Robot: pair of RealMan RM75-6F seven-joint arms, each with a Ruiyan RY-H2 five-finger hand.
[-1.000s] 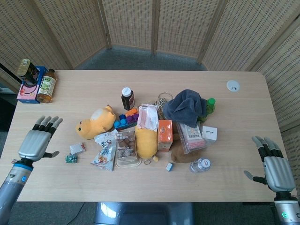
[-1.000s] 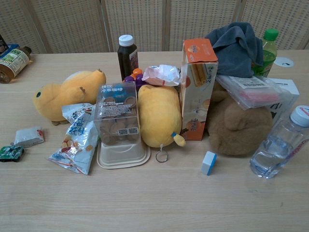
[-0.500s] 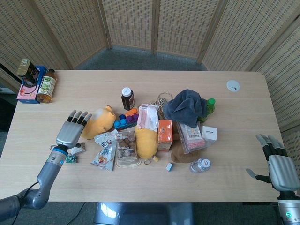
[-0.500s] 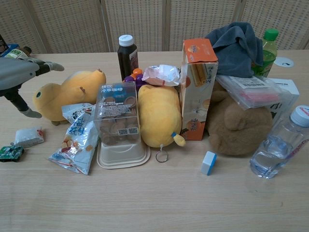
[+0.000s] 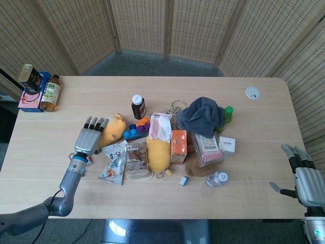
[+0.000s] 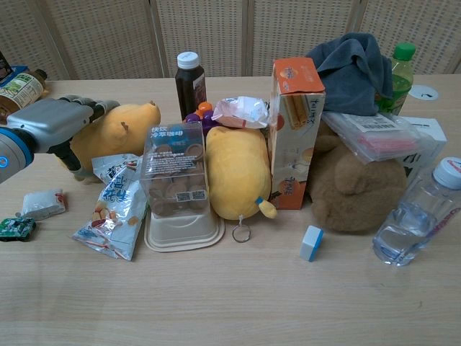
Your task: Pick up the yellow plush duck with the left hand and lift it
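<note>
While the left hand (image 5: 88, 139) hovers, fingers (image 5: 95, 122) released and touching the yellow plush duck (image 5: 112, 130), the duck lies at its two o'clock, long axis running toward the cluttered desk (image 5: 167, 89) centre.

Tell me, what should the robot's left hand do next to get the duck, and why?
Probably close its fingers around the duck. The left hand is over the duck's near end, fingers apart, and I can't see a firm hold. The duck lies on the table, against a snack bag, so it should grip first, then lift straight up.
</note>
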